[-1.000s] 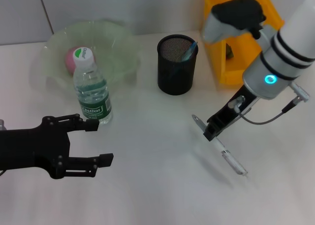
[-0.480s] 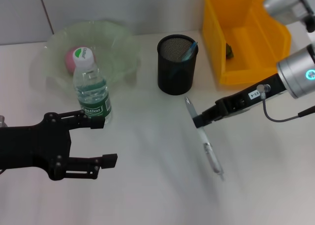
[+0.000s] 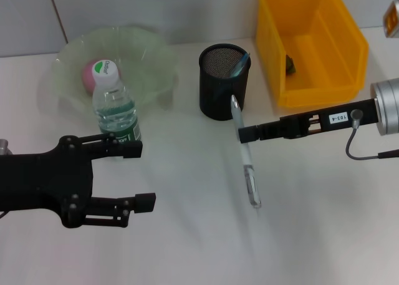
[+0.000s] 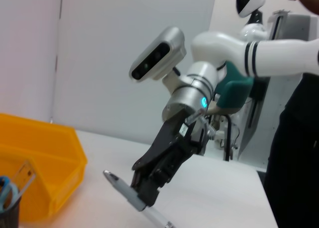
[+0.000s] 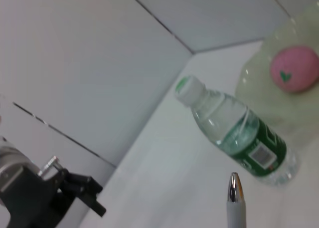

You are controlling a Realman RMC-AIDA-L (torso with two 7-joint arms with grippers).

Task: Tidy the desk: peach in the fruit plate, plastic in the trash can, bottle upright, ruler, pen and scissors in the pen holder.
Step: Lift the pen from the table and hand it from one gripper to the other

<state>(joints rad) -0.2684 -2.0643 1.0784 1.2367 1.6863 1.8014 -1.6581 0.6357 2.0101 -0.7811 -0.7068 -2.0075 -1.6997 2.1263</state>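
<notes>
Since the earlier frame the pen (image 3: 245, 150) has swung closer to the holder (image 3: 224, 82), its upper tip now just in front of the mesh wall, body slanting down above the bench (image 3: 187, 235). I see the right end effector (image 3: 244, 134) clamped on the pen. Scissors (image 3: 240, 63) and ruler (image 4: 22, 173) stand in the holder. Plastic (image 3: 290, 63) lies in the bin (image 3: 312, 42). Bottle (image 3: 115, 110) stands upright before the plate (image 3: 149, 54) holding the peach (image 3: 89, 75). Left end effector (image 3: 140, 176) hovers well above the bench, fingers wide apart.
</notes>
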